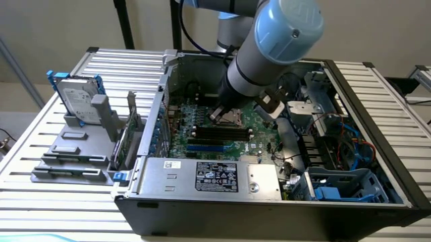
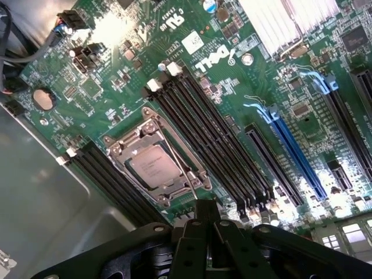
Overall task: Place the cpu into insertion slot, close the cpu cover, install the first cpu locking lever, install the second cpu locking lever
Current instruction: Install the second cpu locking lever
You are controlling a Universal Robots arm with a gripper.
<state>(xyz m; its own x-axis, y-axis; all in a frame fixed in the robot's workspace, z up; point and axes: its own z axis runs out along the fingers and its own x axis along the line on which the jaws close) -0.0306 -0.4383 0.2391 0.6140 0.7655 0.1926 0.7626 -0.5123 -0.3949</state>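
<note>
The gripper [image 2: 204, 216] is pinched tight, holding nothing, it seems, just beside the cpu cover [image 2: 119, 142] lying over the cpu [image 2: 154, 166].

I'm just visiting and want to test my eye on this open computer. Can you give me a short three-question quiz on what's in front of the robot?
1. True or false: the cpu already lies in the insertion slot, with the cpu cover closed around it.
2. The long black memory slots beside the socket are: A) filled with modules, B) empty, C) covered by a cable.
3. Fill in: the gripper hangs just above the green circuit board, close to the socket, with its jaws ____.

Key: 1 true; 2 B; 3 shut, with nothing seen between them.
</note>
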